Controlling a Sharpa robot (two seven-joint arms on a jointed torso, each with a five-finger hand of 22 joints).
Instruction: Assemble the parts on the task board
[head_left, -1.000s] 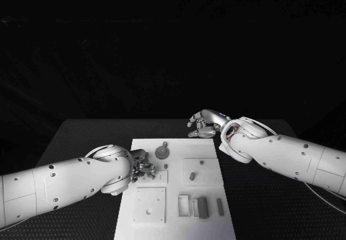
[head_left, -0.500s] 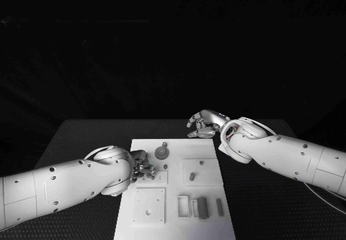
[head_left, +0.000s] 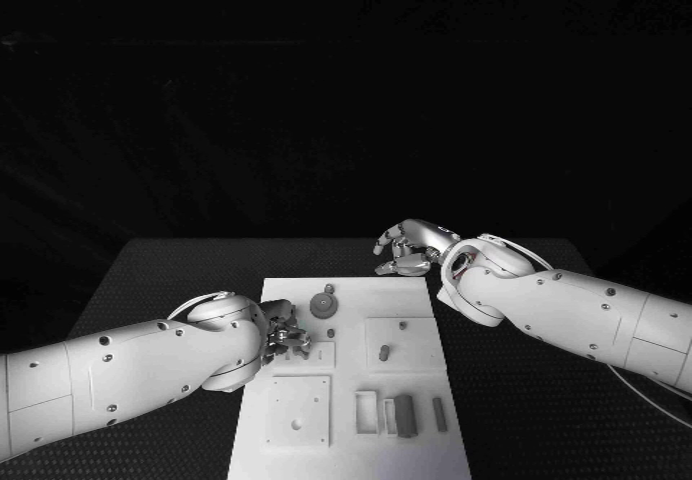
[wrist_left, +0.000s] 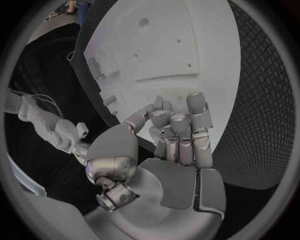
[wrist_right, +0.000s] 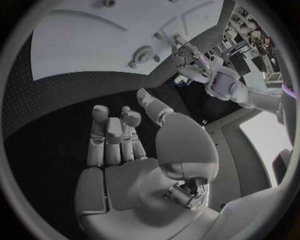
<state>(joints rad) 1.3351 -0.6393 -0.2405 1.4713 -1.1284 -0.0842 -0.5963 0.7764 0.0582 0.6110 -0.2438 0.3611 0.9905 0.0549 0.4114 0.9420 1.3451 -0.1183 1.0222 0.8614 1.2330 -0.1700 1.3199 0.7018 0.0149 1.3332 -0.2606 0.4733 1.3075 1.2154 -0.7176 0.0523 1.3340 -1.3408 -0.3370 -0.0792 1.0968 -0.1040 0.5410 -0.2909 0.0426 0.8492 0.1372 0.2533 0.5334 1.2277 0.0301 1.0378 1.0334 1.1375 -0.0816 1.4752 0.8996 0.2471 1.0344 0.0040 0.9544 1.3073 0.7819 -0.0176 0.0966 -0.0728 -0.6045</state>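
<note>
The black table (head_left: 173, 270) carries the white board (head_left: 353, 440) at its middle. From the head camera the left hand (head_left: 284, 335) sits over the board's left edge; its wrist camera shows the fingers (wrist_left: 180, 125) curled in over the board, and whether they hold anything I cannot tell. The right hand (head_left: 408, 247) hovers past the board's far edge, fingers loosely bent on nothing. A round gear (head_left: 326, 302) lies near the far end, a small peg (head_left: 385, 352) mid-board.
</note>
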